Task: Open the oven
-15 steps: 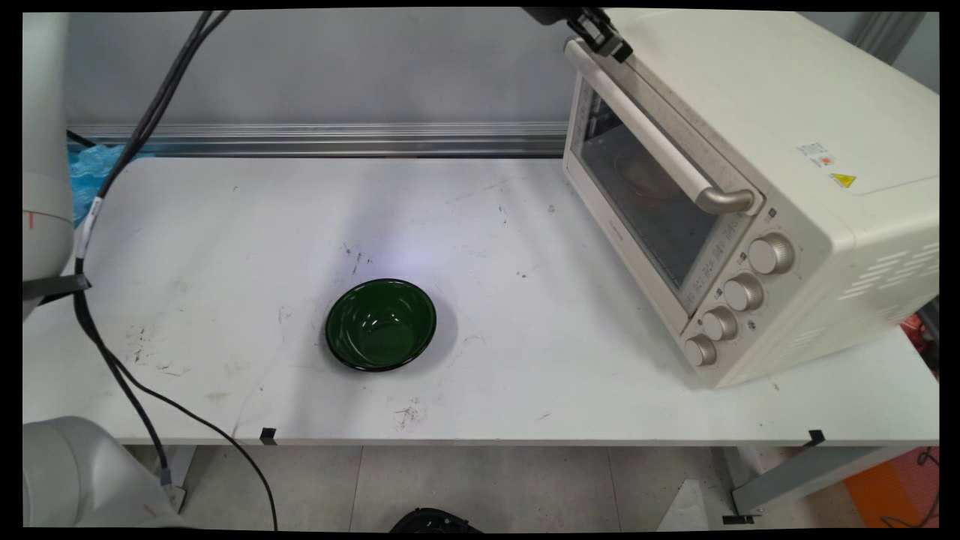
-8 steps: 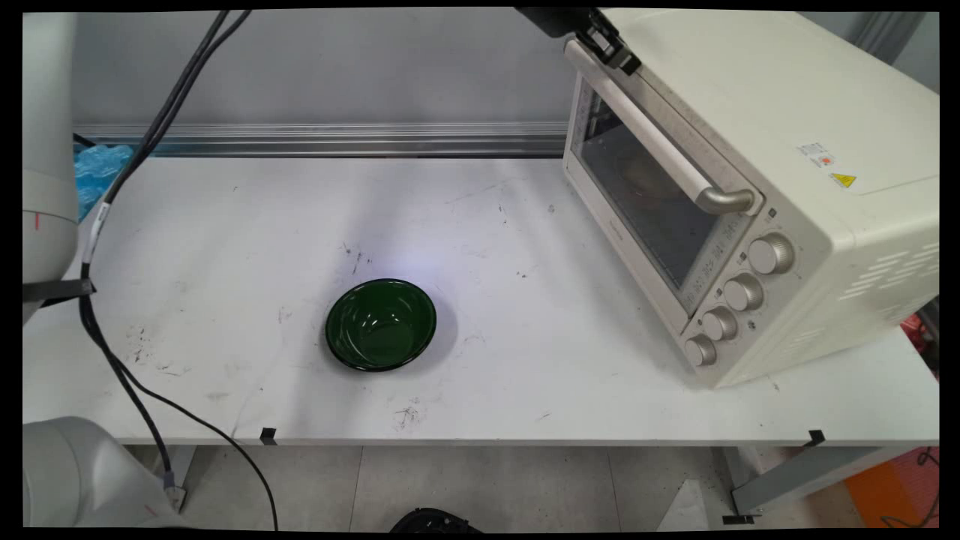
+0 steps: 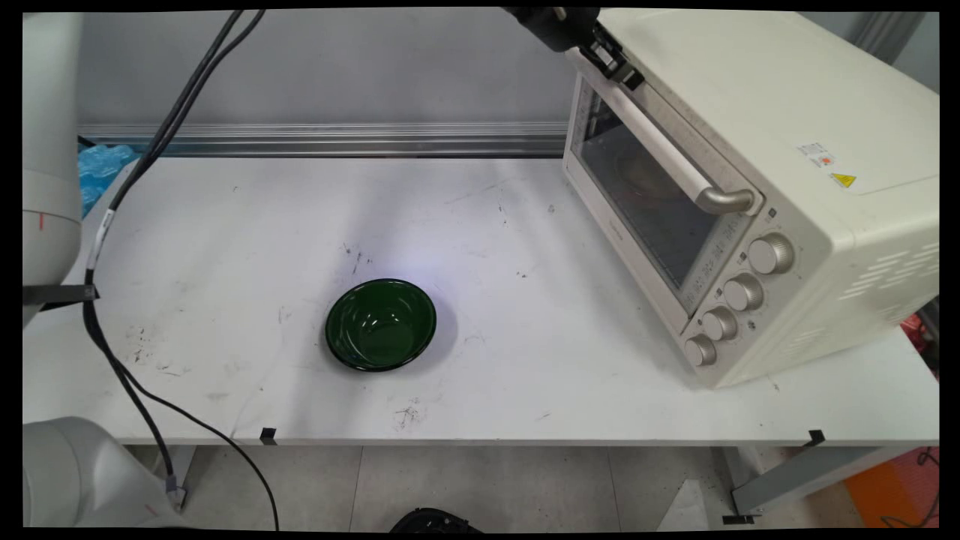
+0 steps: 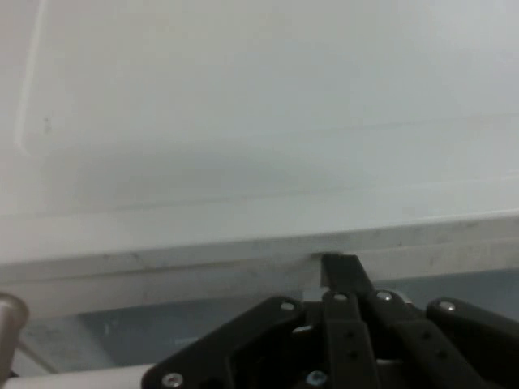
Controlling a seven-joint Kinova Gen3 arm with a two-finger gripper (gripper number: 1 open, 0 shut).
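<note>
The toaster oven [image 3: 750,187] sits on the right side of the white table [image 3: 225,225], turned at an angle, its glass door shut and its long handle [image 3: 660,142] across the top. The claw [image 3: 611,54] is pressed at the door's upper far corner, against the top seam. It is closed (only one black tip shows in the hand view). A green bowl [image 3: 381,324] sits well apart, mid-table.

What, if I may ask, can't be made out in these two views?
- Oven inside: a dim round shape behind the dark door glass in the main view, not identifiable.
- Green bowl: out of the hand view.
- Oven knobs' markings: too small.
</note>
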